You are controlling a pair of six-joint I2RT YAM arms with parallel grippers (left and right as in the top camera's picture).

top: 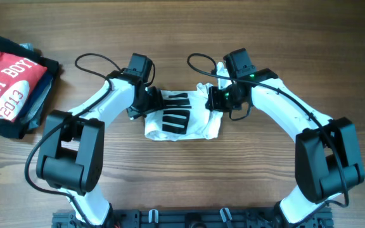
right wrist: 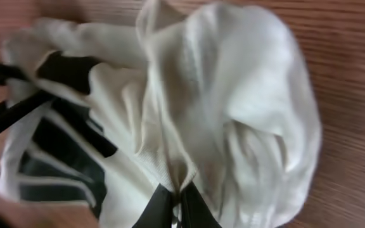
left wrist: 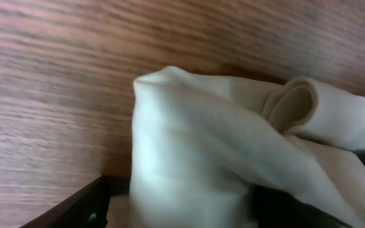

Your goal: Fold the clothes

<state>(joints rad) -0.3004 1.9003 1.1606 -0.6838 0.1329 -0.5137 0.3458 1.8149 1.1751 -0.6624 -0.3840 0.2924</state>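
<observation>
A white garment with black stripes (top: 181, 119) lies bunched in the middle of the wooden table. My left gripper (top: 147, 101) is at its left upper edge. In the left wrist view the white cloth (left wrist: 195, 158) fills the gap between the two dark fingers (left wrist: 182, 215), and the fingertips are hidden by it. My right gripper (top: 217, 100) is at the garment's right upper edge. In the right wrist view its fingers (right wrist: 177, 206) are pinched together on a fold of the ribbed white cloth (right wrist: 233, 107).
A pile of other clothes, with a red printed shirt (top: 8, 79) on top of dark ones, lies at the far left of the table. Bare wood (top: 182, 171) surrounds the garment.
</observation>
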